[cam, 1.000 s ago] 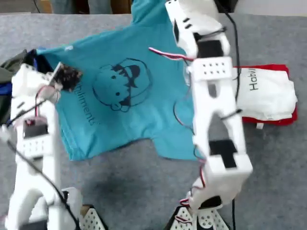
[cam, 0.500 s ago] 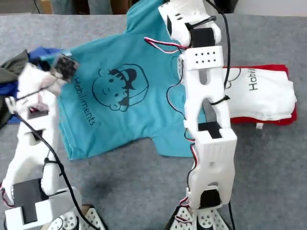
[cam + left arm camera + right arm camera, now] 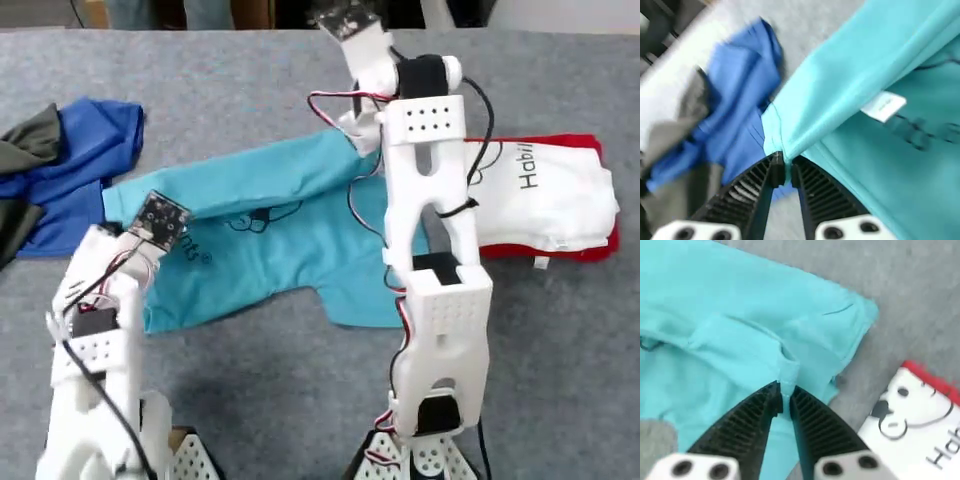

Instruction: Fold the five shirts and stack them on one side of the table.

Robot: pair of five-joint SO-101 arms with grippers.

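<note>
grey felt bench (image 3: pixel 560 330), two arms side by side. status by my count: two of five done, one in progress, two untouched.

done: white shirt (image 3: pixel 550 195) is folded and lies on top of the folded red shirt (image 3: pixel 565 250). the stack sits on the right arm's side of the bench. edges look roughly aligned, with red showing along the far and near borders.

in progress: teal shirt (image 3: pixel 270 235) is mid-bench, between the arms. its far edge is lifted and doubled over toward the near side, so the print is half covered. left hand (image 3: pixel 783 162) is clamped on one corner of that folded edge. right hand (image 3: pixel 783 390) is clamped on a pinch of teal fabric at the other end, near the stack. the near sleeve lies flat and unfolded on the bench (so i read this as the first fold, not the last).

left to do: blue shirt (image 3: pixel 85 150) and dark grey shirt (image 3: pixel 30 140) are in a crumpled heap at the left arm's edge of the bench. the two touch each other, and the blue is just beside the teal corner. neither is spread out or folded.

estimate: under halfway. teal needs this fold laid down, sleeves in and a cross fold, then a transfer onto the white. after that it's the same cycle twice for the heap. one risk i'd flag: the teal fold line looks slanted and may need squaring.
</note>
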